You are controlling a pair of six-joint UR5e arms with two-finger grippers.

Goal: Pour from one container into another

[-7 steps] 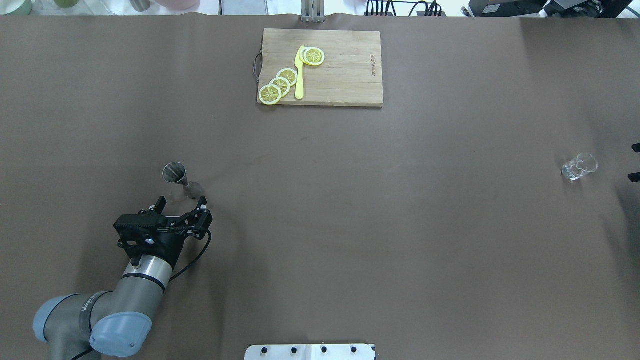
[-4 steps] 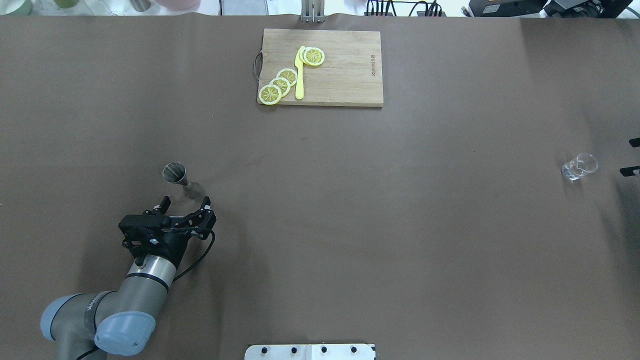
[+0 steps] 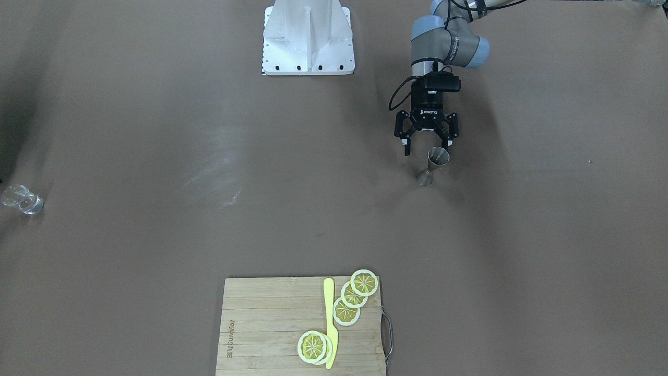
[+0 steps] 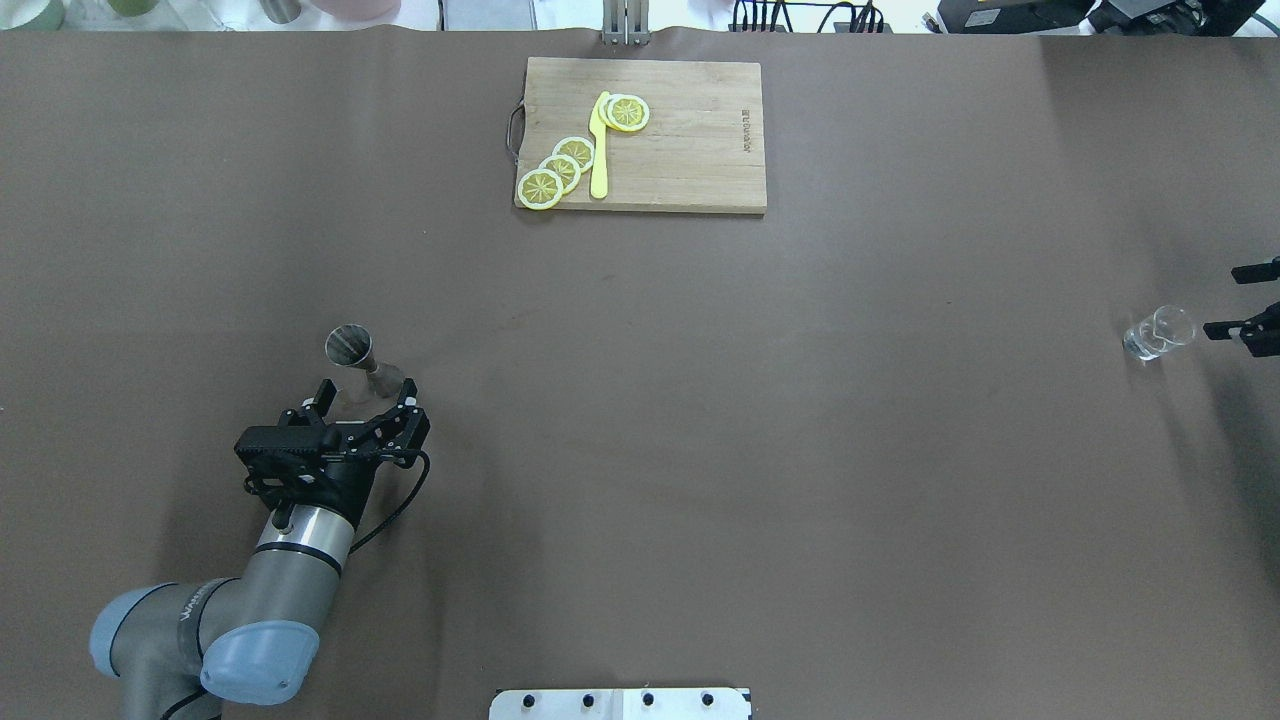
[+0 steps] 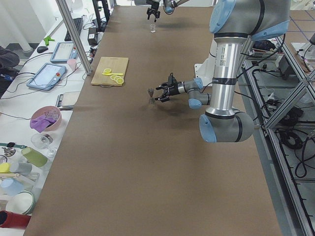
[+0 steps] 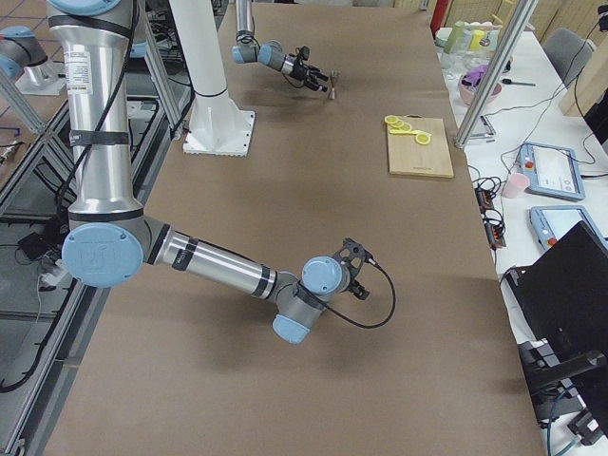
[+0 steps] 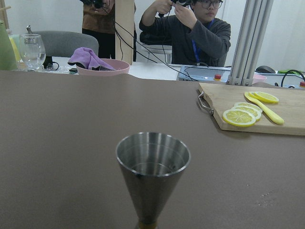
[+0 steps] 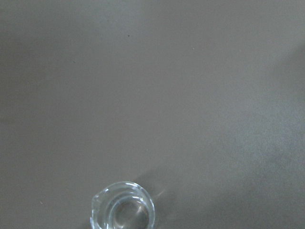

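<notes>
Gaping wide, ROBOTIQ left jaws are facing the jigger (image 4: 352,350) just ahead; right jaws spread too, glass (image 4: 1158,333) nearby.

Left arm (image 4: 300,540): brushed-silver tubes with black bands at the joints and faint lettering too small to read.
Joint caps (image 4: 255,670): rounded, pale blue-grey.
Left gripper (image 3: 427,150): matt black with two linked fingers; white ROBOTIQ lettering on the body.
Cable (image 4: 395,505): thin, black, looping off the wrist.
Right arm (image 6: 204,258): same silver tubes, black rings and blue-grey caps.
Right gripper (image 4: 1226,300): black; only the fingers show at the overhead view's edge.
Base (image 3: 308,36): white pedestal with a row of dark screws along the foot plate.
</notes>
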